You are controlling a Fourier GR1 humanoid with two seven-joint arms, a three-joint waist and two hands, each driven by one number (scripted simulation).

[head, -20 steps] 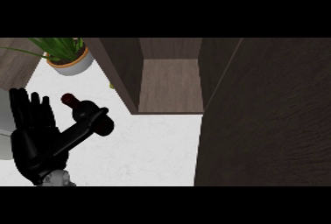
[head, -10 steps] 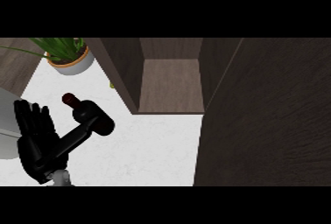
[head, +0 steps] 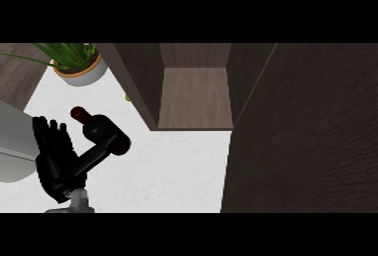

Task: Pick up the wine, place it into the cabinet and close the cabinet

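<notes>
The wine bottle [head: 100, 129] is seen upright on the white counter [head: 170, 170], left of the open cabinet [head: 193, 95]. The left hand [head: 55, 160] is held flat, fingers spread apart, thumb touching the bottle's side.

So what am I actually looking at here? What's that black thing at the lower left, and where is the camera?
The camera sits in the robot's head and looks steeply down at a white kitchen counter. The black thing is the robot's left hand, coming in from the lower edge on a grey forearm. Its fingers are straight and point upward, and its thumb reaches out toward a dark wine bottle with a red cap. The thumb touches or nearly touches the bottle, but the hand is not wrapped round it. Behind, a brown cabinet stands open, with nothing visible inside. The big dark panel at the right looks like its door, swung open. A potted plant stands at the back left. The right hand does not show.
</notes>
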